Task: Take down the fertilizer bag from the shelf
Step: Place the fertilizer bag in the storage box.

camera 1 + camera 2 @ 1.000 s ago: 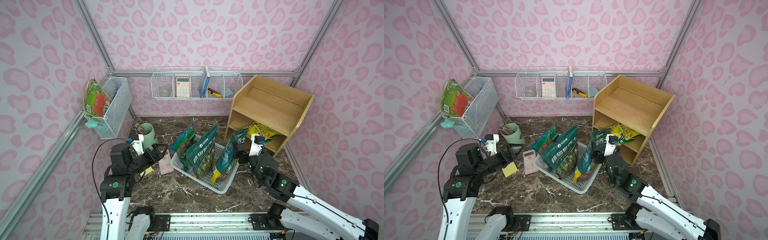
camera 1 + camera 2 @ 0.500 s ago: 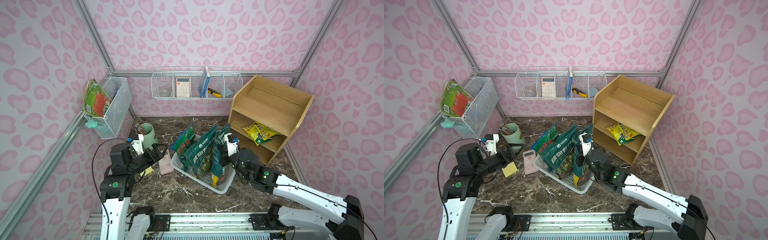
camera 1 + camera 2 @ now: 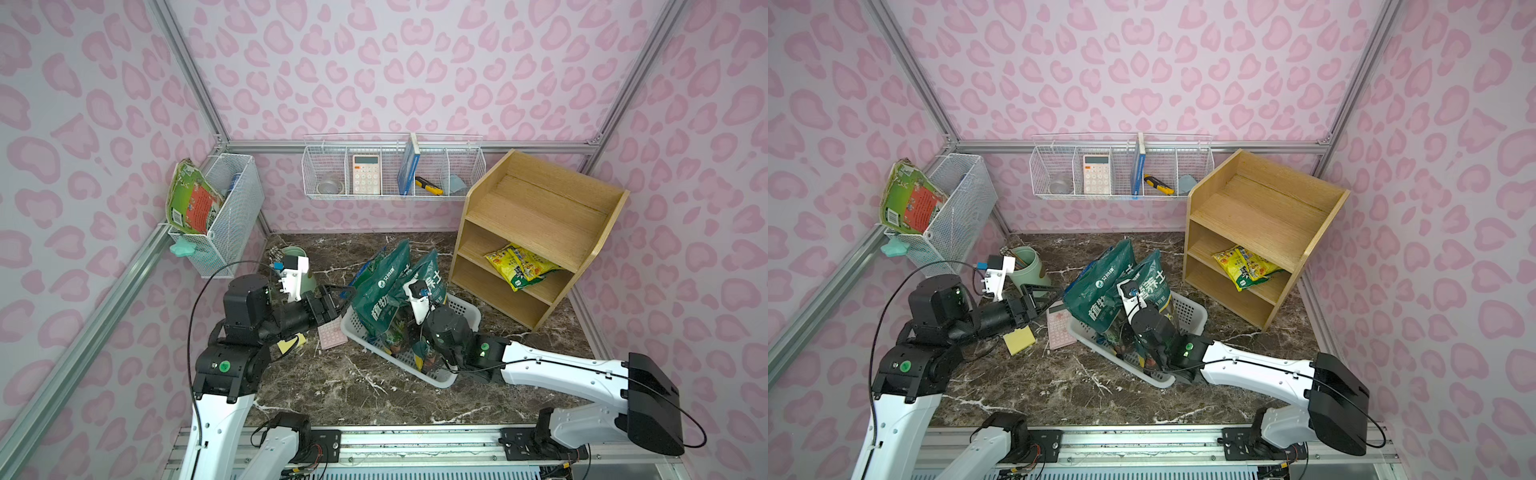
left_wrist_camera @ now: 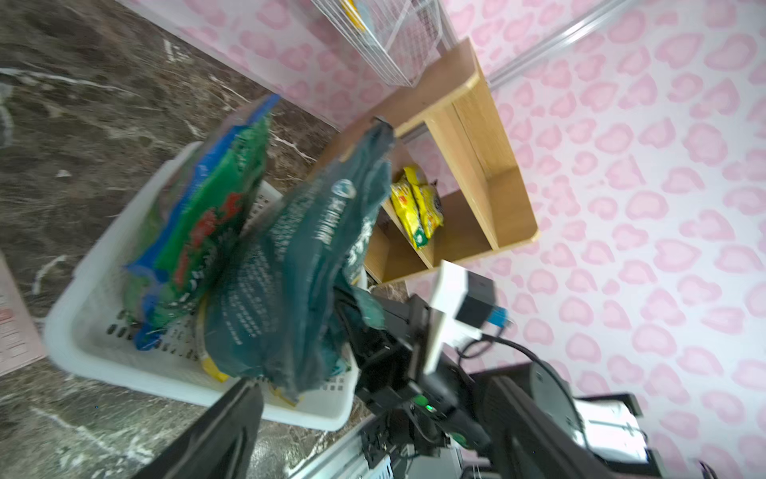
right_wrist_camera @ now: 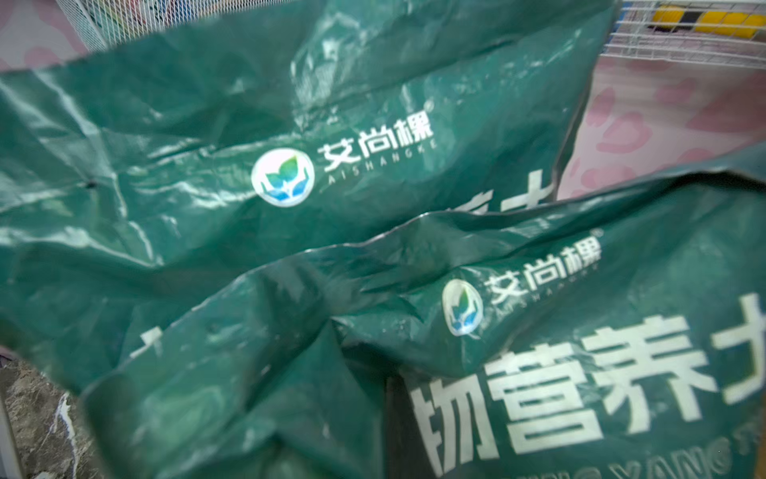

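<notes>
Twice reads "艾尚棵 AISHANGKE" in white beside a leaf logo: on the fertilizer bag (image 5: 580, 331), lower right of the right wrist view, and on a second green bag (image 5: 248, 145) behind. Carries big white "营养" underneath. Stands off the shelf (image 3: 540, 208), upright in the white basket (image 3: 441, 380) at frame centre on the desk (image 3: 353, 395) in both top views. Pinched at a fold by the closed right tool (image 4: 352, 315). As for the left tool (image 3: 334, 301) — gaping wide, gripping nothing, just left of the basket. On the shelf's middle tier, a yellow packet (image 3: 519, 266), print unreadable.

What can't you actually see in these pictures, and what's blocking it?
Right gripper fingertips: buried behind the dark green bags in every view; any grip unseen.
Side wire basket contents: screened by mesh and a green-red packet, top views.
Mug contents: too small, top views.
</notes>
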Available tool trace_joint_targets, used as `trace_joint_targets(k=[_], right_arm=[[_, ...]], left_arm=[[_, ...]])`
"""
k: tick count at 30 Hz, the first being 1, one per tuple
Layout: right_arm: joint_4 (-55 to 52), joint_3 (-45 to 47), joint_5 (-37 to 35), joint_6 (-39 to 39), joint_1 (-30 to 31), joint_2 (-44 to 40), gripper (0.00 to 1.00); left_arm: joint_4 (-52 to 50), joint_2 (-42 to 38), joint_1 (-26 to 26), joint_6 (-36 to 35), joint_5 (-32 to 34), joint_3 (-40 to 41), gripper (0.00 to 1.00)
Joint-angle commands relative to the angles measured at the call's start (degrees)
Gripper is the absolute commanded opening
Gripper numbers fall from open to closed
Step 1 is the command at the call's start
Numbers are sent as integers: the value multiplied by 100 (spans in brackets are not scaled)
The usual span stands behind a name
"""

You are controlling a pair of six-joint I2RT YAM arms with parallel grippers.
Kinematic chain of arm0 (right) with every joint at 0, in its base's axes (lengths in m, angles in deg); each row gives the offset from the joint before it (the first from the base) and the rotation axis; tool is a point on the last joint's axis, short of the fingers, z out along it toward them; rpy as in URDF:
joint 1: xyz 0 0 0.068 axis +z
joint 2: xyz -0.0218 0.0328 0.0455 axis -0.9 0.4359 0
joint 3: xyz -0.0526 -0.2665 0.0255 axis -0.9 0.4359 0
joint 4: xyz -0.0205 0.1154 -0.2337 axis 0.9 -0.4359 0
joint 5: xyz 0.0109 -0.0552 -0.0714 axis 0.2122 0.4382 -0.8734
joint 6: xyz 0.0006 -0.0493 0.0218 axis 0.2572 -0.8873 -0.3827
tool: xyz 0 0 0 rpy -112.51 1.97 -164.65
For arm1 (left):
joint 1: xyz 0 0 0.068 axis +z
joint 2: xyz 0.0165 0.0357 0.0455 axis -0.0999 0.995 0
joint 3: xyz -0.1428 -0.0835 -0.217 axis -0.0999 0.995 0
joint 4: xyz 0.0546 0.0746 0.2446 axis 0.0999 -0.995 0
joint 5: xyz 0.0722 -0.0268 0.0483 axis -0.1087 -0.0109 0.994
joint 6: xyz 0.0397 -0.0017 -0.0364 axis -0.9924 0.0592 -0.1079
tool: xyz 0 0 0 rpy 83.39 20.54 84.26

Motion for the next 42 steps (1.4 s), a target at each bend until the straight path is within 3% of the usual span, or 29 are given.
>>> trace_joint_targets(k=[1,3,5,6,8,14,19,23,25,26,27,29,30,33,35,40,42], right_arm=[[197,100,454,-62,-85,159,0],[263,55,684,6,-222,209,0],[300,71,748,109,-380,132,0],[335,119,736,146,-457,18,0],[489,294,757,113,-558,-280,0],[874,758,1213,-140,-568,-956,0],[960,828,1676,-205,-463,-998,0],[1002,817,1559,-407,-144,-1051,0],[998,831,1444,-431,-62,-1080,0],[1007,864,1401,-418,-59,-1118,0],[1032,908,1340,-406,-59,-1156,0],[1035,977,1193,-378,-66,-1248,0],[1028,1002,1142,-372,-75,-1293,1],[980,1077,1078,-223,-151,-1458,28],[952,1195,1123,-34,-273,-1631,41],[929,1491,1636,297,-702,-2161,47],[767,1486,1538,307,-737,-2279,64]], left_arm=[[165,336,-564,214,57,-350,70],[169,795,-979,198,168,-564,48],[-20,1188,-1252,134,445,-750,36],[-166,1377,-1330,87,653,-842,38],[-277,1623,-1346,91,902,-879,54],[164,2220,-1414,319,722,-836,76],[161,2721,-1769,245,956,-1220,79],[58,3016,-2009,189,1382,-1469,79],[0,3177,-2045,157,1444,-1581,70],[-55,3279,-2057,132,1488,-1636,60],[-77,3357,-2058,107,1507,-1669,45],[-105,3548,-2051,87,1516,-1774,6],[-119,3638,-2058,83,1516,-1853,0],[-177,3907,-2058,62,1648,-2162,0],[-300,4114,-2058,11,1784,-2475,0],[-593,4541,-2058,-174,1604,-3110,0],[-771,4610,-2050,-243,1835,-3351,0]])
